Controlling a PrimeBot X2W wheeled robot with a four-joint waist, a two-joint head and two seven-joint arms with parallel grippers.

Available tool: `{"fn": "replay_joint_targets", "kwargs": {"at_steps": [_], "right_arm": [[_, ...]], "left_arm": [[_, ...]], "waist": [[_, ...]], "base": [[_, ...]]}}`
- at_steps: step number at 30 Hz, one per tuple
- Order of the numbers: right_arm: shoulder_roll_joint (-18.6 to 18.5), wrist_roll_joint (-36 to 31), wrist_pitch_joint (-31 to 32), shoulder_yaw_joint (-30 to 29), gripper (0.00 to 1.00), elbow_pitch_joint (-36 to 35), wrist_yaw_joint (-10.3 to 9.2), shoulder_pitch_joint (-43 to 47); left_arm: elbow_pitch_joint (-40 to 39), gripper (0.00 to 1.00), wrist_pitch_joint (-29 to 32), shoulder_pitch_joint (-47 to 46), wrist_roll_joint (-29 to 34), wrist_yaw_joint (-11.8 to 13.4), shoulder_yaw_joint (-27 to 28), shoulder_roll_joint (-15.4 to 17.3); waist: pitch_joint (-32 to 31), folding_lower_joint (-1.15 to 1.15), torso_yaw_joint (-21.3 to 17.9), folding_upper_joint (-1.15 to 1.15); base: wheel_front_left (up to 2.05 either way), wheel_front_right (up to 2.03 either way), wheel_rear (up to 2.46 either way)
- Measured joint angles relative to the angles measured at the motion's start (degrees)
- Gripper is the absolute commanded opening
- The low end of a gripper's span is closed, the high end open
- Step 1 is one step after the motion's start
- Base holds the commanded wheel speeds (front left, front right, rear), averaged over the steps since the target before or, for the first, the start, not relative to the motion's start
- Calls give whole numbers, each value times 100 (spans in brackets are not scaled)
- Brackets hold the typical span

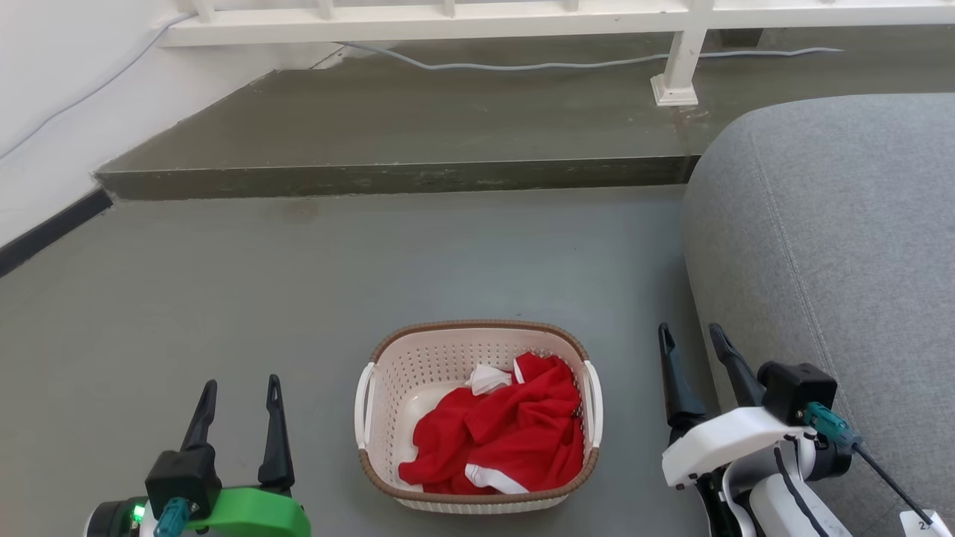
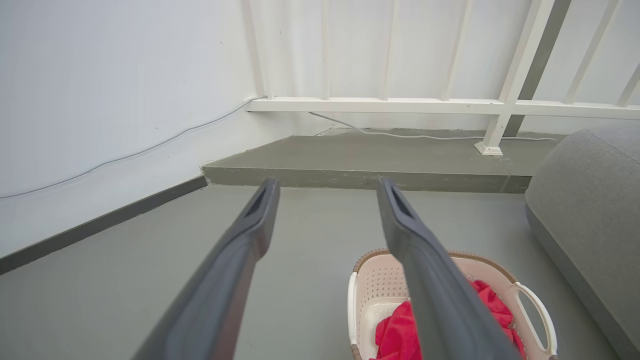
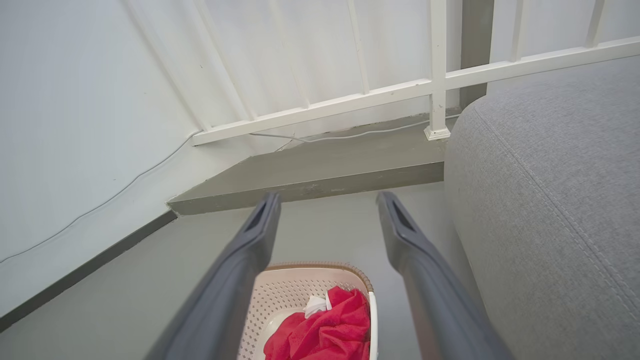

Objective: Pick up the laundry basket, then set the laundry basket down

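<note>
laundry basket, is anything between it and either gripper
Nothing visible does. Bare floor separates the laundry basket from the left gripper and from the right gripper; the sofa lies on the right gripper's far side.

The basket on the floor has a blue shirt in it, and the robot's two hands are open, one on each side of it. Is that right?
Almost. The cloth in the laundry basket is red with white trim, not blue, as the head view shows. The rest holds: the basket sits on the floor, with the left gripper and right gripper open on either side.
</note>
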Motion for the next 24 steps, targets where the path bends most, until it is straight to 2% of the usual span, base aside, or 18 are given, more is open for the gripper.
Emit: {"fn": "replay_joint_targets", "kwargs": {"at_steps": [10, 11, 17, 24], "right_arm": [[16, -12, 0, -76, 100, -83, 0, 109], [18, -27, 0, -88, 0, -94, 0, 109], [18, -13, 4, -81, 0, 130, 15, 285], [19, 369, 11, -101, 0, 34, 85, 335]], "left_arm": [[-102, 100, 0, 88, 75, 0, 55, -9], [-115, 0, 0, 88, 97, 0, 73, -11], [126, 0, 25, 108, 70, -23, 32, -49], [92, 0, 25, 212, -327, -83, -27, -54]], "waist": [[43, 0, -7, 0], [49, 0, -6, 0], [53, 0, -5, 0], [28, 0, -1, 0]], "base": [[0, 0, 0], [0, 0, 0], [0, 0, 0], [0, 0, 0]]}}
